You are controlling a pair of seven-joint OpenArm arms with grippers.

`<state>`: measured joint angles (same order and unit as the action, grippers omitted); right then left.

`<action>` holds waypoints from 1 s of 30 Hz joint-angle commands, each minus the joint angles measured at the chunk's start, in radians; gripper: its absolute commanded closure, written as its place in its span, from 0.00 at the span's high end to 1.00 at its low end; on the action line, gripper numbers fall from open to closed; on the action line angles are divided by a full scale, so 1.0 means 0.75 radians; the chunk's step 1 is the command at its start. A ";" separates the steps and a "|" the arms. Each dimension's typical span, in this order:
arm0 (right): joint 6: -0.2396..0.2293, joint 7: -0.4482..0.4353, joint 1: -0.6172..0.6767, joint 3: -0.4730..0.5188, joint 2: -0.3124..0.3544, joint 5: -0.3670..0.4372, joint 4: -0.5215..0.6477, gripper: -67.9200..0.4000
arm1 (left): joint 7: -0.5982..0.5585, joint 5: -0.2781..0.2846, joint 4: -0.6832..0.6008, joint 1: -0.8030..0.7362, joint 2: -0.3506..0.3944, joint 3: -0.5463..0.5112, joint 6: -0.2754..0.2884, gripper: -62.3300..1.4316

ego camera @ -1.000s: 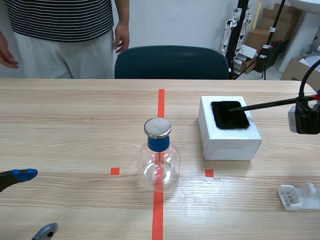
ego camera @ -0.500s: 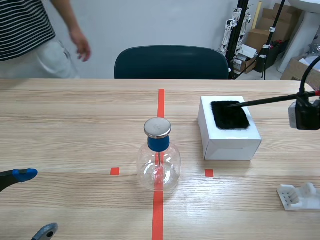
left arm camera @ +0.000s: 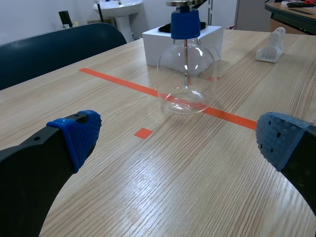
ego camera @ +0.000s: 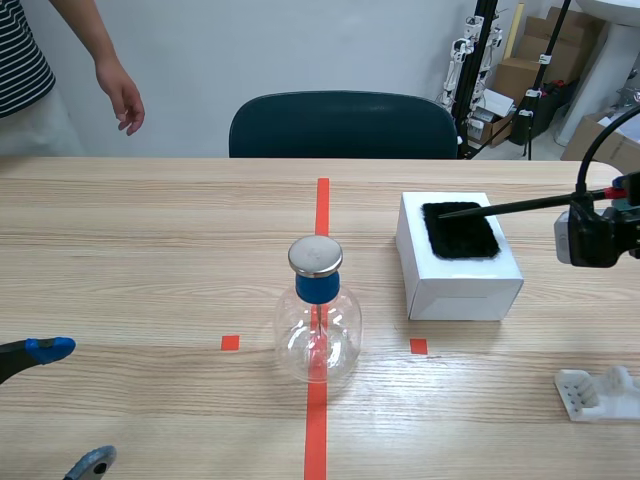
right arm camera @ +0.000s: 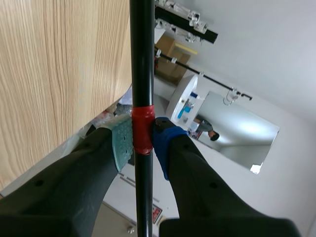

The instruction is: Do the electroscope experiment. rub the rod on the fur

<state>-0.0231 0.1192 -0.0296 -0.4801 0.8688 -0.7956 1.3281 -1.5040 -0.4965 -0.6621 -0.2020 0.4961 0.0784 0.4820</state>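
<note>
A thin black rod with a red band lies nearly level over the table's right side. Its tip rests on the black fur patch on top of a white box. My right gripper is shut on the rod at the red band; in the scene view the right arm stands at the right edge. The glass electroscope flask with its blue collar and metal cap stands on the red centre line. My left gripper is open low at the near left, with the flask ahead of it.
A white plastic stand lies at the near right. A dark blue chair stands behind the table. A person's arm and hand hang at the far left.
The rod's tip has slid left across the fur and the right arm has shifted left. The person has stepped away to the left.
</note>
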 commanded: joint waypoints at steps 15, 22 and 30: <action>0.010 -0.026 -0.002 0.011 0.015 -0.046 -0.001 0.00 | -0.067 0.017 -0.018 0.004 0.008 0.000 0.002 1.00; 0.010 0.024 -0.001 0.011 0.026 -0.011 -0.005 0.00 | -0.067 0.017 -0.018 0.004 0.008 0.000 0.002 1.00; 0.010 -0.005 0.003 0.011 0.083 0.030 -0.047 0.00 | -0.067 0.017 -0.018 0.004 0.008 0.000 0.002 1.00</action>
<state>-0.0212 0.1181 -0.0162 -0.4801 0.9207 -0.7689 1.2900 -1.5040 -0.4965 -0.6621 -0.2020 0.4961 0.0784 0.4820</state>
